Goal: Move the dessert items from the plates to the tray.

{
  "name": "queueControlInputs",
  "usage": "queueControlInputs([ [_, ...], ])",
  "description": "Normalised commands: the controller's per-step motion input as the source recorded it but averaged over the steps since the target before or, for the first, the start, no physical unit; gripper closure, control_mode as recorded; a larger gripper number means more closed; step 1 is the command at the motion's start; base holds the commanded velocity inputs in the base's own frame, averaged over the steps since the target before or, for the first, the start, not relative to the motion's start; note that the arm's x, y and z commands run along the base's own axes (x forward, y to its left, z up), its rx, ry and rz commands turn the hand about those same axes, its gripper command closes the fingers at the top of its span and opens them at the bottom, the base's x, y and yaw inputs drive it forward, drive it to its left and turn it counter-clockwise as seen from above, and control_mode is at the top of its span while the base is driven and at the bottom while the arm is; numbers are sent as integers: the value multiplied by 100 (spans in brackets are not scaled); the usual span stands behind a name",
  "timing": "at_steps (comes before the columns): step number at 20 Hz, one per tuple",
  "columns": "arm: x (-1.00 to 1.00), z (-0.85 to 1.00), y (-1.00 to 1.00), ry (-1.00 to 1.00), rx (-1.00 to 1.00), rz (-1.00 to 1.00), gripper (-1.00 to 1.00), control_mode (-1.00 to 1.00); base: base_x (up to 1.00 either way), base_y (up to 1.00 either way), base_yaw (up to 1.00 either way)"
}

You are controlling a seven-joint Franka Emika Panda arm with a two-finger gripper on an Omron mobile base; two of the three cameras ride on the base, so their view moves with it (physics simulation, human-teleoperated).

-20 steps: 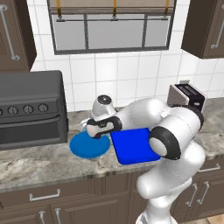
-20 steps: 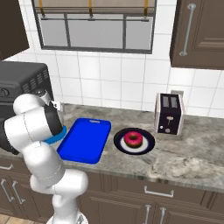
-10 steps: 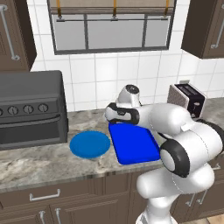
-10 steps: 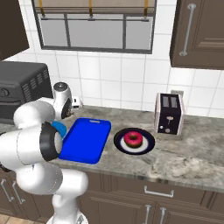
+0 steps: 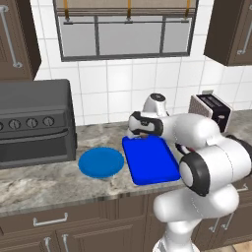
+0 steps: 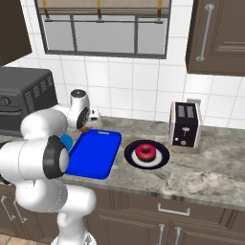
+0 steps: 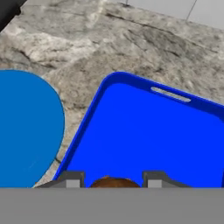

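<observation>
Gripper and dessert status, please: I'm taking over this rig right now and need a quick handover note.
Gripper: shut on the small brown ball, held above the blue tray.
Round blue plate: bare, left of the tray.
Pink donut: on the dark-rimmed plate, right of the tray, in front of the toaster.
Done: ball lifted off its plate.
Left: release the ball into the tray, then move the donut.

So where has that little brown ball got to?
The brown ball sits between the fingertips of the gripper, held above the blue tray, with the round blue plate beside it.
</observation>
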Motion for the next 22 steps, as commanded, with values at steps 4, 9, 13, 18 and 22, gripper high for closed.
queueControlInputs([
  [4, 0, -13, -29, 4, -3, 0, 100, -100, 0, 0, 0],
  [9, 1, -40, -11, 0, 0, 0, 100, -100, 0, 0, 0],
  [13, 0, -49, 0, -6, 0, 0, 100, -100, 0, 0, 0],
  [18, 0, -34, 0, -1, 0, 0, 100, -100, 0, 0, 0],
  [22, 1, -33, 0, 0, 0, 0, 100, -100, 0, 0, 0],
])
